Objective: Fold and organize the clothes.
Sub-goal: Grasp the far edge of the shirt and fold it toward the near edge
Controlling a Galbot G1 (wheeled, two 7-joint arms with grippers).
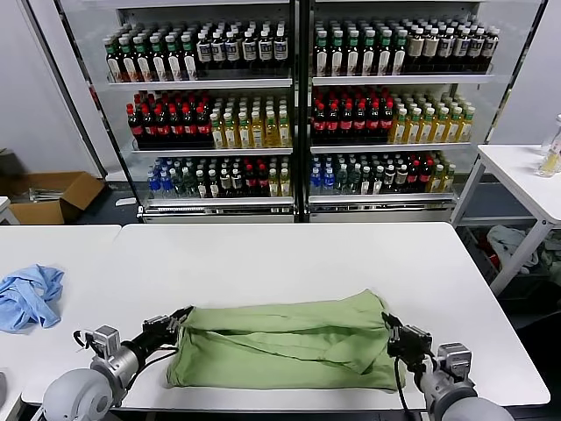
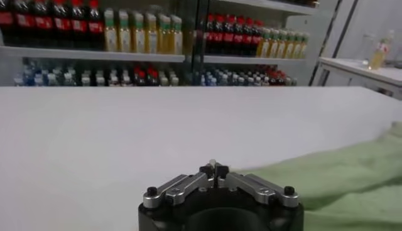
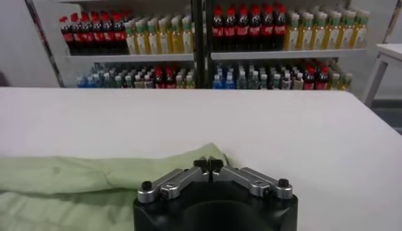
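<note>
A soft, light green polo shirt (image 1: pixel 285 344) lay near the front edge of a wide white table (image 1: pixel 289 254), directly before the robot. It was already folded into a long, low bundle, and its long axis ran from the robot's left to its right, parallel to the table's near edge. The cloth was rumpled, with diagonal creases and a fold line running along its length; the far right corner rose a little higher than the rest. No collar, buttons or chest logo could be seen in these views.

The left gripper (image 1: pixel 178 317) sat at the bundle's left end, its dark fingers closed together on the cloth's edge. In the left wrist view the left gripper (image 2: pixel 214 168) showed its tips meeting, with green cloth lying off to one side and bare table ahead. The right gripper (image 1: pixel 394 331) sat at the bundle's right end, also pinched closed on the cloth's edge. In the right wrist view the right gripper (image 3: pixel 208 164) pointed past a corner of the shirt.

Each arm was nearest to its own end of the bundle, so any next fold would probably bring one short end across towards the other.

A crumpled blue cloth (image 1: pixel 29 296) lay well apart on a neighbouring table to the left. Refrigerated shelves of bottled drinks (image 1: pixel 294 105) stood behind.
</note>
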